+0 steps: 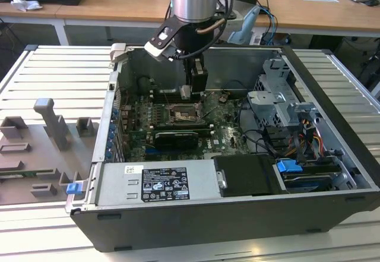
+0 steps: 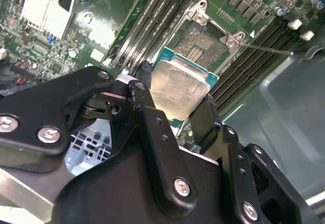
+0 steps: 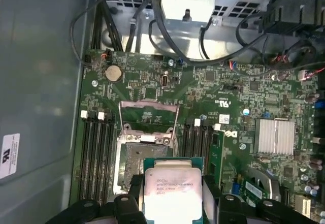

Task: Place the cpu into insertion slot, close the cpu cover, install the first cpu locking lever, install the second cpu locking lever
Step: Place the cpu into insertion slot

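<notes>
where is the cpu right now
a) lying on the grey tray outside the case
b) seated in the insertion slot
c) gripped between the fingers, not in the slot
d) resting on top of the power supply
c: in the second wrist view the cpu is pinched between the fingers, while the insertion slot beyond it sits bare with nothing seated in it.

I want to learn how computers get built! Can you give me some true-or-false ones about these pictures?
1. The claw grips the cpu. True.
2. The cpu sits in the insertion slot. False: the claw holds it apart from the slot, which is bare.
3. The cpu cover is shut over the slot. False: it stands flipped open.
4. The computer case is open, showing the green board. True.
</notes>
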Robot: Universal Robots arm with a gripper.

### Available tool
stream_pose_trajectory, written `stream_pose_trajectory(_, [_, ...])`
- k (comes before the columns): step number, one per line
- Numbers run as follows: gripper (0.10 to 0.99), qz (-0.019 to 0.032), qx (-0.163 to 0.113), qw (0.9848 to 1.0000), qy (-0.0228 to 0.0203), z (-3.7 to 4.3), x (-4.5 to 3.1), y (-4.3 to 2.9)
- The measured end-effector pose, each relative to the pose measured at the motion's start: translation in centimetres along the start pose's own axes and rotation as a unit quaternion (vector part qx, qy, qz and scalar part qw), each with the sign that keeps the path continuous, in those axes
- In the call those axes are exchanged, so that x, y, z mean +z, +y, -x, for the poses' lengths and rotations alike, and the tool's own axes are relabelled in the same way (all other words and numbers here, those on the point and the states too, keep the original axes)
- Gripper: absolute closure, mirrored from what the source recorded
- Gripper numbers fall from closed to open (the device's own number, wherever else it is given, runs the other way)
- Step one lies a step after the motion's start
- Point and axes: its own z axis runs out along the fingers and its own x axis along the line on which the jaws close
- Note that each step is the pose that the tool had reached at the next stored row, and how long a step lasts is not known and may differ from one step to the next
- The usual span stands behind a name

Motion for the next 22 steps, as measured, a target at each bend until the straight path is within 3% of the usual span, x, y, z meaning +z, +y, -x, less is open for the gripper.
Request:
stream_pose_trajectory(4, [0.545,-0.0008,0.023,0.9997,-0.0023,-0.15,0.98,-0.12])
stream_pose_trajectory(11, [0.545,-0.0010,0.025,0.9997,-0.0025,-0.20,2.60,-0.25])
stream_pose_trajectory(14, [0.545,-0.0010,0.025,0.9997,-0.0026,-0.20,2.74,-0.26])
stream_pose_trajectory(16, [0.545,-0.0013,0.025,0.9997,-0.0071,-0.20,2.80,-0.26])
stream_pose_trajectory(22, [0.545,-0.0013,0.025,0.9997,-0.0076,-0.20,3.34,-0.30])
